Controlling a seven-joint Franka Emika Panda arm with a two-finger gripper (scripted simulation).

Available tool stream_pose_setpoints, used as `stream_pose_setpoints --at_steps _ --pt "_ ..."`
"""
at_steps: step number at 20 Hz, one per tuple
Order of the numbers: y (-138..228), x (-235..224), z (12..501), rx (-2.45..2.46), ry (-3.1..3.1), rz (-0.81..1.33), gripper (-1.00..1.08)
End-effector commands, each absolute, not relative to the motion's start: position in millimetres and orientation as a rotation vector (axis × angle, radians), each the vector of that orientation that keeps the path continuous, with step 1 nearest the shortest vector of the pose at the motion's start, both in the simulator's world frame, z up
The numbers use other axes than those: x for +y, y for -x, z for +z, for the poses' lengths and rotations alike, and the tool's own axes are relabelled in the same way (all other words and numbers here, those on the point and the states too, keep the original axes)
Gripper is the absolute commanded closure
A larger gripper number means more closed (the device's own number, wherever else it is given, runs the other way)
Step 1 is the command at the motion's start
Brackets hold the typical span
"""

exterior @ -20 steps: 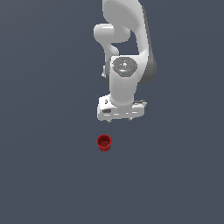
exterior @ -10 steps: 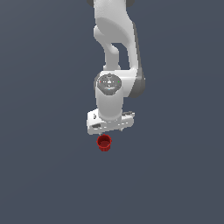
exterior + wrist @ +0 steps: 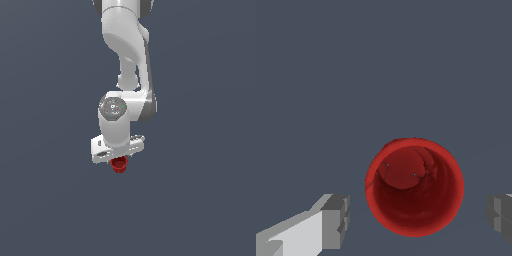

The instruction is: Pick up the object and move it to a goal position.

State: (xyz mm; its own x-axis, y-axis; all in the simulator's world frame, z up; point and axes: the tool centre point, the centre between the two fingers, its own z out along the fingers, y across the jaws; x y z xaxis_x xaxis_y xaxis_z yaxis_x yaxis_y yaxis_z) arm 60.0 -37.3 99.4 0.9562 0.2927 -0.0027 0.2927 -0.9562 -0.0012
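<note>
the pincer [image 3: 415, 215] is spread wide, one finger [image 3: 331, 222] on each side of the red cup [image 3: 415, 186], neither touching it. the cup stands upright on the grey surface [image 3: 200, 200], directly under the hand. to grip well, it should probably sink further and centre before pinching. a second ago the arm was higher, with the cup well clear below it.
</note>
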Motion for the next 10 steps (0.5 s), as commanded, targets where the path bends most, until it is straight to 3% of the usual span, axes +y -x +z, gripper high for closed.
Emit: stream_pose_setpoints --at_steps 1,10 --pt "-62 -40 98 -0.477 3.105 0.0 -0.92" --pt "-61 -39 79 -0.475 3.105 0.002 -0.92"
